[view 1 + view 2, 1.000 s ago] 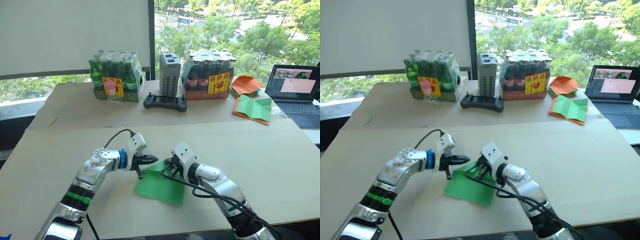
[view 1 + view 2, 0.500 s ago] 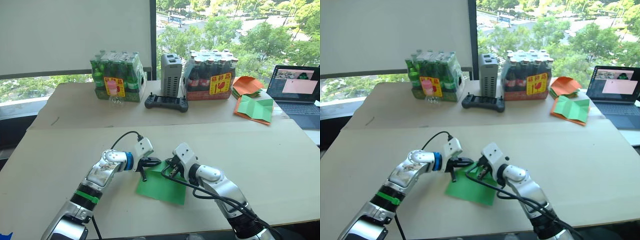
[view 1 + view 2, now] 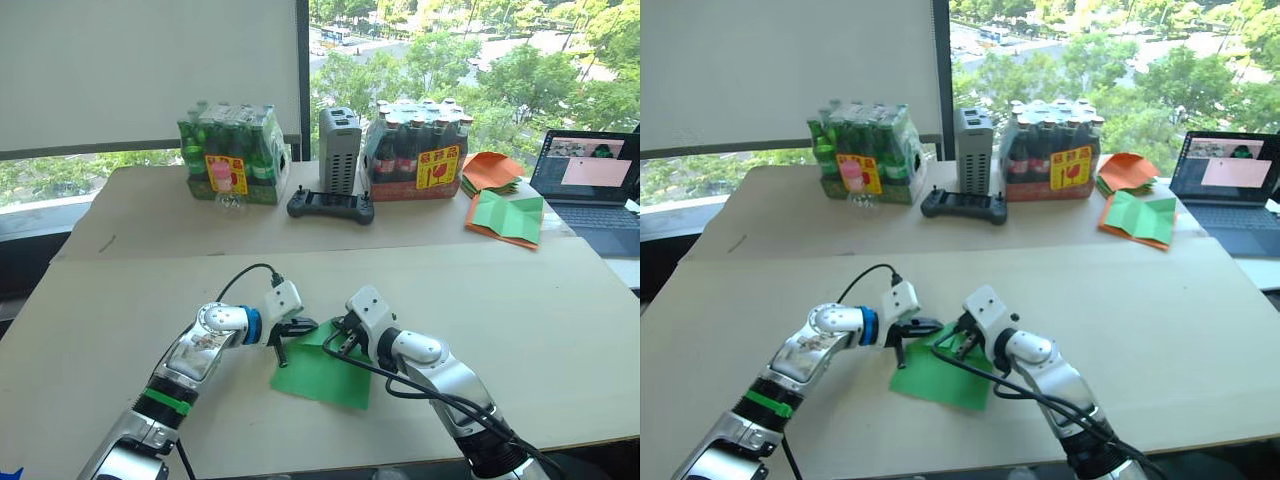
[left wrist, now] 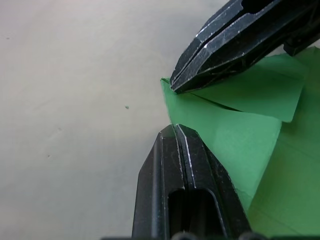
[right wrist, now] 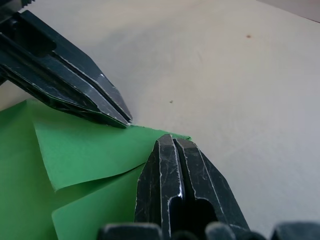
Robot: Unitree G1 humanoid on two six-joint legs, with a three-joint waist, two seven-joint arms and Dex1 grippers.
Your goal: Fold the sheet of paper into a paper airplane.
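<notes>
Left gripper (image 3: 296, 331) has edged right onto far-left corner of sheet of paper (image 3: 318, 372), meeting right gripper (image 3: 338, 336). Both fingers pressed together, tips on folded flap. Paper lies flat, near-centre table (image 3: 520, 300); corner fold being creased, early stage.

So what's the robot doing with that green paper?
It is folding the sheet of paper on the table, early in making an airplane. The left gripper and right gripper are both shut and meet at the sheet's far corner, where a small flap is turned over. The rest of the sheet lies flat, so it is not a plane yet. At the back stand two packs of bottles and a laptop.
</notes>
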